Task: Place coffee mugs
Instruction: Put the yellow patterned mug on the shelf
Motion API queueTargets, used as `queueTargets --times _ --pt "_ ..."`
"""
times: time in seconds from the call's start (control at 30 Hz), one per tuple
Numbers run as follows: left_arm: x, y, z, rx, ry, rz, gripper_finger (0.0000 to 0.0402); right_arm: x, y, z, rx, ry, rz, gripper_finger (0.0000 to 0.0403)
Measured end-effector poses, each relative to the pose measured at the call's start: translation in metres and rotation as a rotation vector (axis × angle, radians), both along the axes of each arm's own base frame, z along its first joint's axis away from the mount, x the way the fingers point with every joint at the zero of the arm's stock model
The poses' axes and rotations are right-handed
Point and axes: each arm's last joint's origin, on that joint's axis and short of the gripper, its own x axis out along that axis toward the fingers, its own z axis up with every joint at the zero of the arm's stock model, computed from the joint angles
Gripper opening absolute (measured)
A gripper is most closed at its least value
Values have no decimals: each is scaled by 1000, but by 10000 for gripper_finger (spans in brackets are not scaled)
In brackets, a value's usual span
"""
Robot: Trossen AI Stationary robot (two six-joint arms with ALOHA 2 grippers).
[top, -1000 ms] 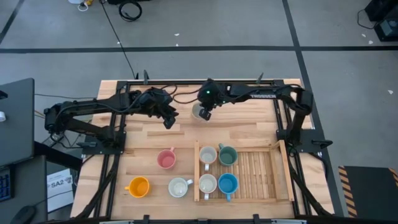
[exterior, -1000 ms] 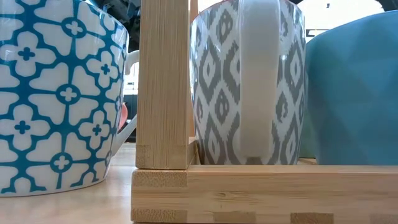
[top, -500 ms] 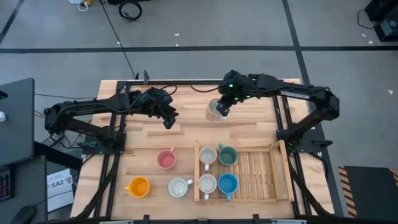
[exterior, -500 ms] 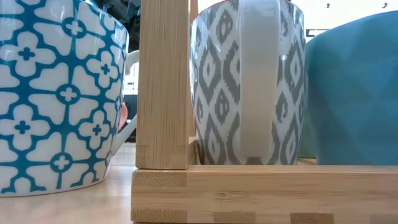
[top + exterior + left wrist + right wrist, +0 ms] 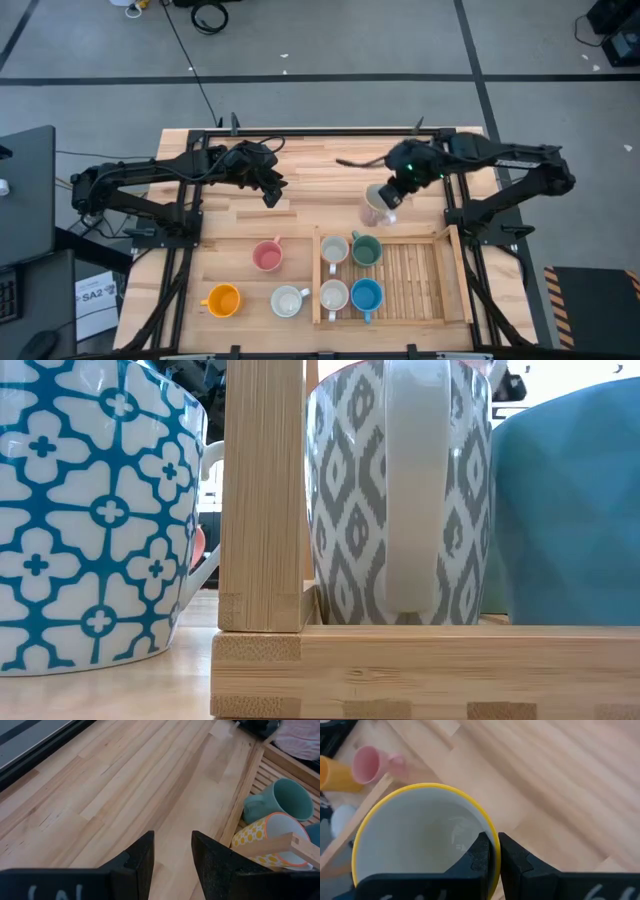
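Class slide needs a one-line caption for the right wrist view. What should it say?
Right gripper pinches the yellow-rimmed mug's wall above the wooden table, pink mug beyond.

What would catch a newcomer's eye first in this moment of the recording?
The right end effector holds a yellow-rimmed mug by its rim, just beyond the far edge of the bamboo tray. Four mugs already sit in the tray's left part, while a pink mug, an orange mug and a white mug wait on the table to its left.
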Motion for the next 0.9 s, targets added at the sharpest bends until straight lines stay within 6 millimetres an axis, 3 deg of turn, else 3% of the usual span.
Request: queueTargets --times 0.27,0.5,0.9 --pt "0 0 0 0 0 0 137 -20 50 -1 53 78 -74 28" --pt "0 0 0 0 0 0 137 -25 94 -11 95 134 -117 28" --pt "0 0 0 0 0 0 137 -23 164 -46 165 320 -179 28"
